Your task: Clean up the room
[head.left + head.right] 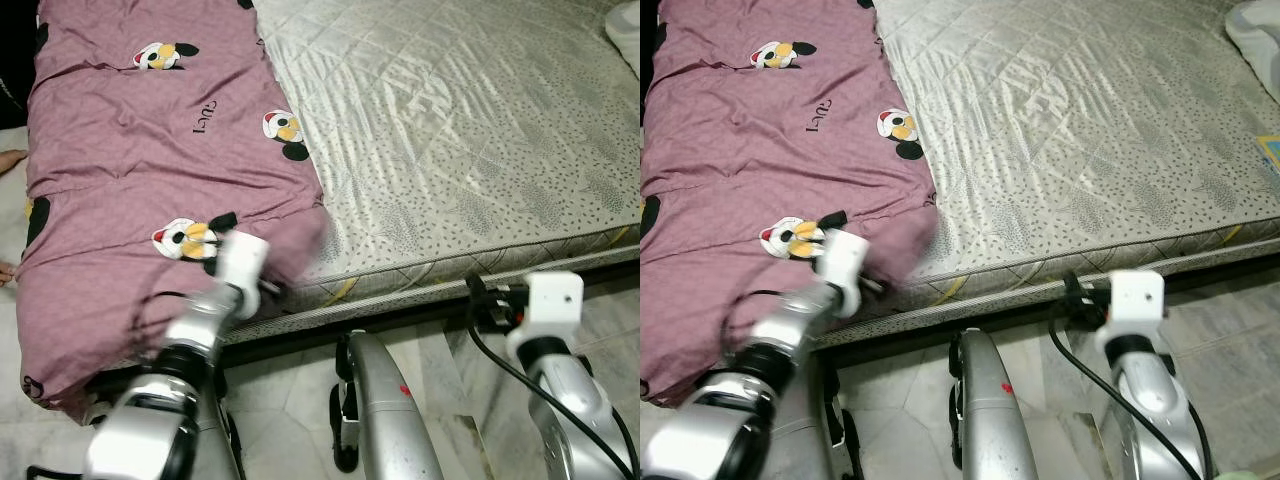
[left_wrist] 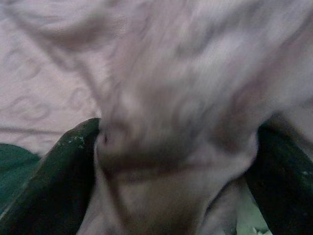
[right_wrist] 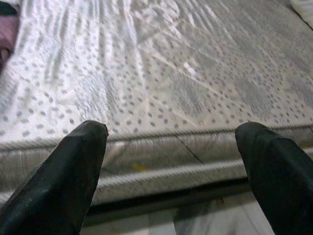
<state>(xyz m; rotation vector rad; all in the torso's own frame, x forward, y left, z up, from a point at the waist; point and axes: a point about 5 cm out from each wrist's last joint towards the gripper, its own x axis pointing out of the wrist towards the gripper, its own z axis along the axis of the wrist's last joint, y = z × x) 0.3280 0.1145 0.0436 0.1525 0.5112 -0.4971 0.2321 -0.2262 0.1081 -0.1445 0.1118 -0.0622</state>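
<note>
A mauve duvet printed with cartoon figures covers the left part of a bare quilted mattress. My left gripper is at the duvet's near right corner, by the bed's front edge. In the left wrist view, a bunched fold of the duvet lies between the wide-apart fingers of that gripper, and the picture is blurred. My right gripper hovers low in front of the mattress's front edge, to the right. It is open with nothing between its fingers.
Pale marble floor tiles run along the bed's front. A white cloth lies at the mattress's far right corner. A person's skin shows at the left edge beside the bed. A small blue and yellow item lies at the right edge.
</note>
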